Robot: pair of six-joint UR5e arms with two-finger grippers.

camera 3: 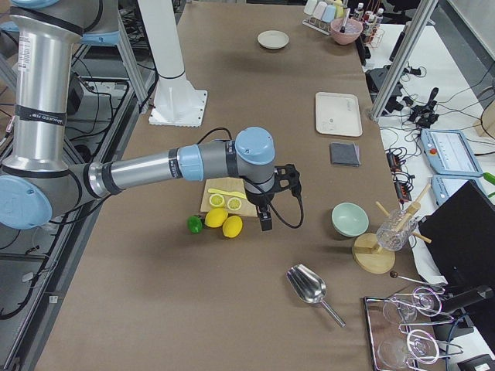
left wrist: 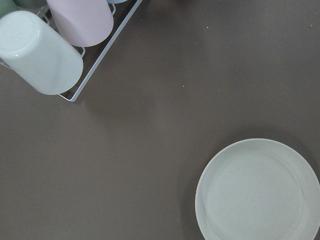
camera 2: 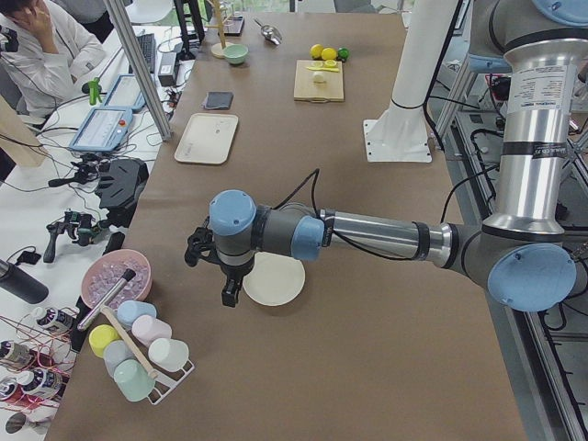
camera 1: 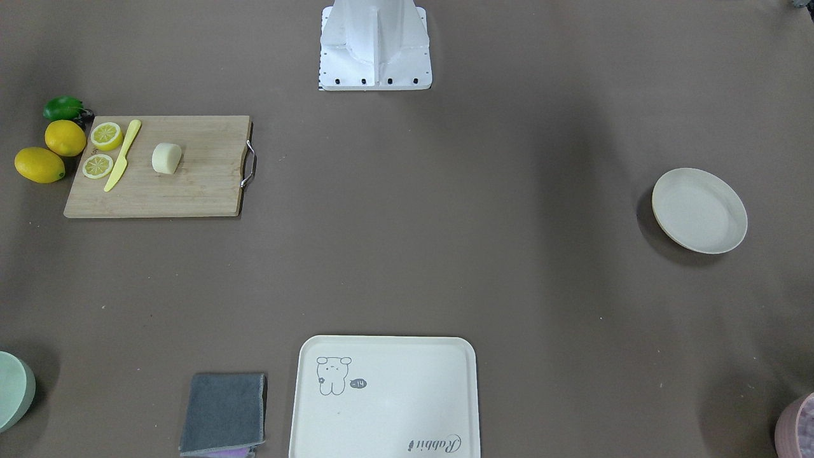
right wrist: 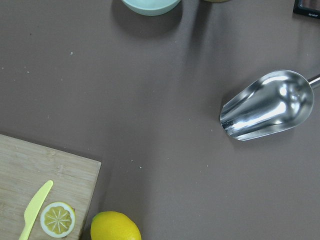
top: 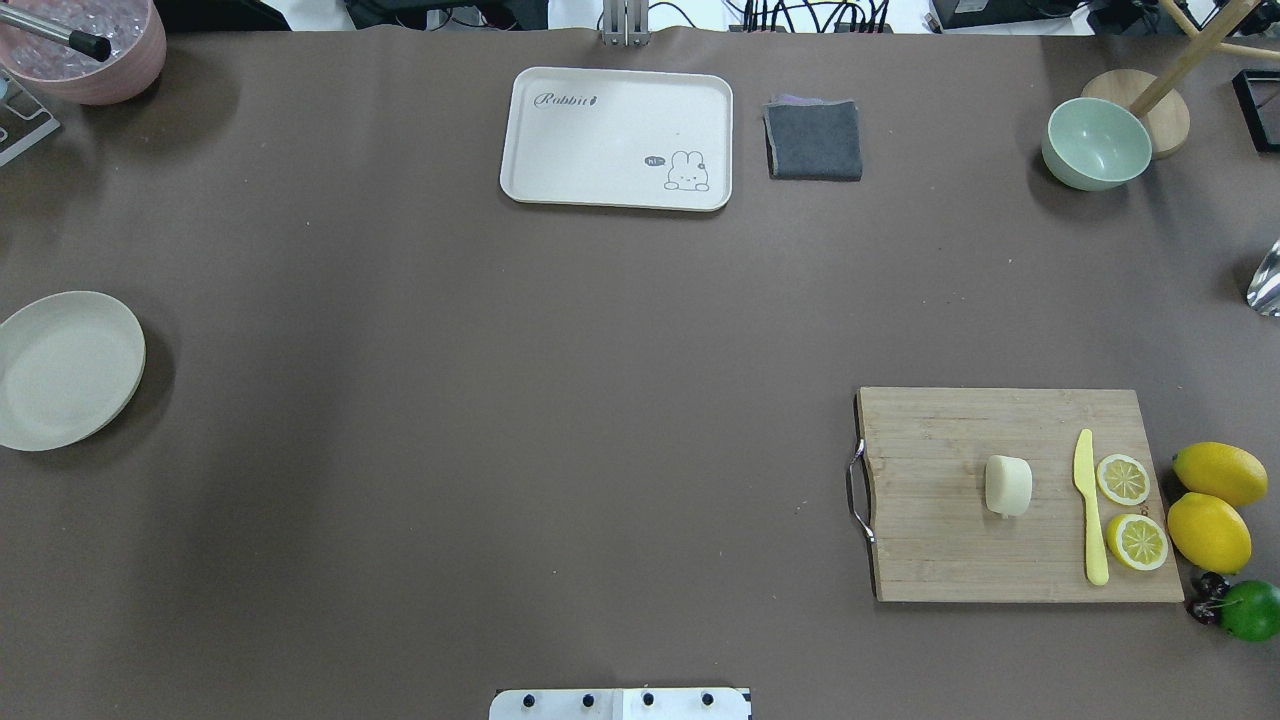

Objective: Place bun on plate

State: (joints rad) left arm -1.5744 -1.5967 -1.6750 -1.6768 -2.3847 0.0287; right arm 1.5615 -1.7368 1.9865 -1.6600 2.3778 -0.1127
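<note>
I'm seeing bare table (top: 560,400) stretching from board (top: 940,545) to plate (top: 65,370); the knife (top: 1090,510) and two lemon slices are sitting near the bun (top: 1008,485).

Bright, even light from above, diffuse on the matte counter (camera 1: 407,254). A soft dark shadow hugs the plate (camera 1: 699,210); faint, broad darker bands cross the counter. The steel scoop (right wrist: 270,107) mirrors bright highlights — focus is sharp throughout.

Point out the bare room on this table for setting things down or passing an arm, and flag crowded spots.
The table is bare across its wide middle, between the plate, the tray and the cutting board. The plate is empty. The board's handle half, beside the bun, is free. Crowded: its other end, where knife, lemon slices and whole lemons cluster.
</note>
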